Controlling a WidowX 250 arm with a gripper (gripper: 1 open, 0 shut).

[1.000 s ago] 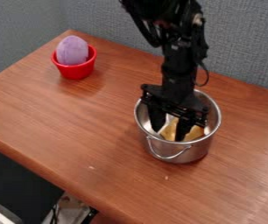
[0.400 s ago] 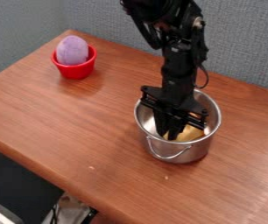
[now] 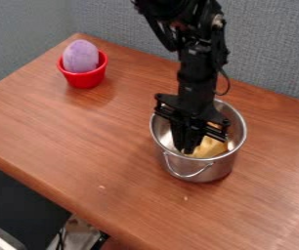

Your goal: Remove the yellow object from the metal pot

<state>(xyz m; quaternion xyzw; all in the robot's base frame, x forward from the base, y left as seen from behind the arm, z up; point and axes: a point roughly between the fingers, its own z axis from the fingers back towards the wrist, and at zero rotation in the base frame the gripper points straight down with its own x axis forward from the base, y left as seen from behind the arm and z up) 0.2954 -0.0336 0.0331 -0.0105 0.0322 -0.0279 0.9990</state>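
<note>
A wooden table is filling most of the room in front of me, its brown top running up to a grey wall. The black robot arm is reaching down from above, pointing straight into the metal pot that is sitting toward the right of the table. The gripper is standing inside the pot with its fingers drawn close together around the yellow object, which is lying down in the pot; I cannot tell whether they are actually pinching it. Well apart, at the far left corner, a small red bowl is holding a purple egg-shaped object.
</note>
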